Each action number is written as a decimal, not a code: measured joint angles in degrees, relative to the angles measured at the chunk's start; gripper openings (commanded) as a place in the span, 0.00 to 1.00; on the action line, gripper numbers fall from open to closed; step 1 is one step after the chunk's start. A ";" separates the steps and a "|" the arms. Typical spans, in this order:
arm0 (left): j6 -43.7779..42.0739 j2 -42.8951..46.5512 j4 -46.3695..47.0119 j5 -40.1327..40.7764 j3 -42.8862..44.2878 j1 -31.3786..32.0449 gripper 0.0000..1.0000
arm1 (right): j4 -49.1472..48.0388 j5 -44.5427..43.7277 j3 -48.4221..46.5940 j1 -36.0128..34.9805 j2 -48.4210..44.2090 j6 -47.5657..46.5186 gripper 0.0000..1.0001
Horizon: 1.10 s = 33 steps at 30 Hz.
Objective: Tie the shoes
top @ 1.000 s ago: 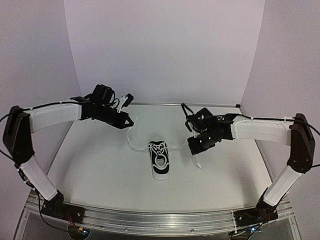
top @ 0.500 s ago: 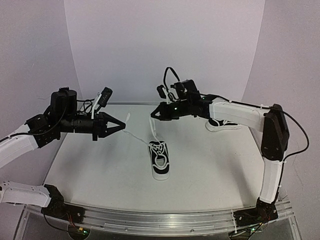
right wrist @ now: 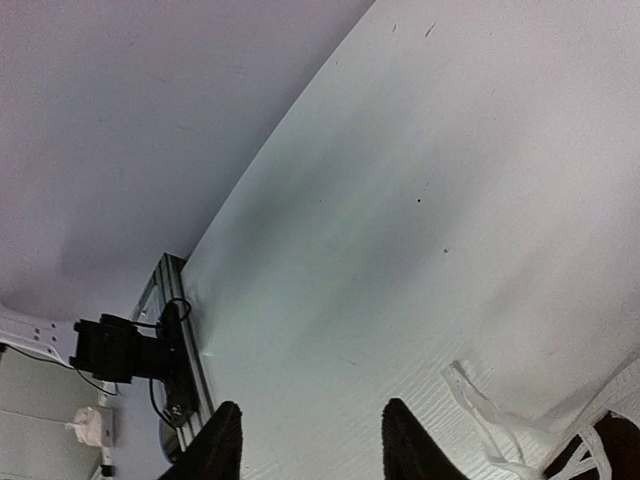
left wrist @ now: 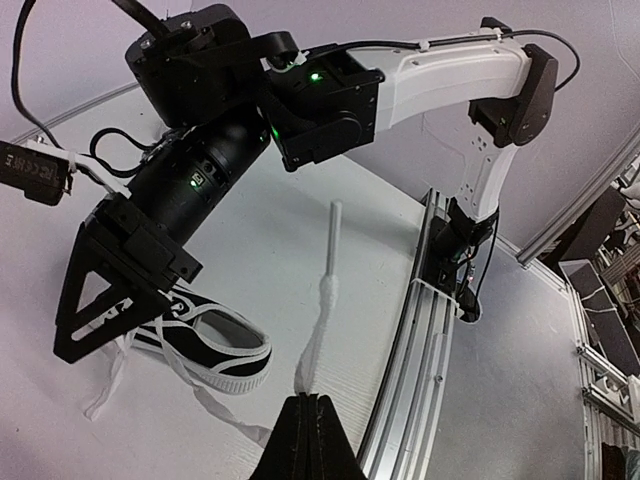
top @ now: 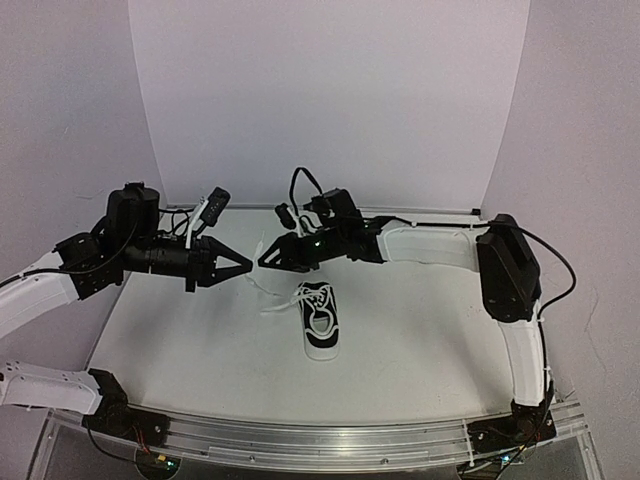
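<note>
One black shoe (top: 319,320) with a white sole lies mid-table, heel toward the near edge; only this one shows. My left gripper (top: 247,265) hovers up and to its left, shut on the end of a white lace (left wrist: 322,310) that pokes out beyond the tips (left wrist: 308,402). The shoe (left wrist: 218,352) lies just past that gripper. My right gripper (top: 266,260) faces the left one almost tip to tip, above the table. It is open with nothing between its fingers (right wrist: 222,445). Another lace (right wrist: 478,400) lies slack on the table beside the shoe (right wrist: 605,452).
An aluminium rail (top: 320,436) runs along the near table edge. Purple walls close in the back and both sides. The right arm (top: 430,245) stretches across the back of the table, and its black wrist housing (left wrist: 200,170) hangs close in front of the left gripper.
My right gripper has swung left to meet the left one and opened, letting go of its lace, which now lies slack left of the shoe. The left gripper has barely moved, still shut.
</note>
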<state>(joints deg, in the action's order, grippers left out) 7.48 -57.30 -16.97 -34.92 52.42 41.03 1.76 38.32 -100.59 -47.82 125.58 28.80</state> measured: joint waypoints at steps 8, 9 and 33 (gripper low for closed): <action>-0.13 -3.50 0.56 0.24 0.00 0.08 0.00 | 9.07 -1.41 1.59 1.57 -1.95 -7.48 0.51; -0.15 -4.21 0.58 0.63 0.00 0.09 0.00 | 9.92 -1.60 2.85 2.25 -3.21 -8.13 0.49; 6.13 -30.12 1.40 12.58 11.98 -13.95 0.00 | 21.25 -6.66 6.98 4.99 -4.73 -29.22 0.30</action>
<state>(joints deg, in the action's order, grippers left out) 13.61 -87.42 -15.57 -22.34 64.40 27.07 23.01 31.67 -93.61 -42.83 120.85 -0.42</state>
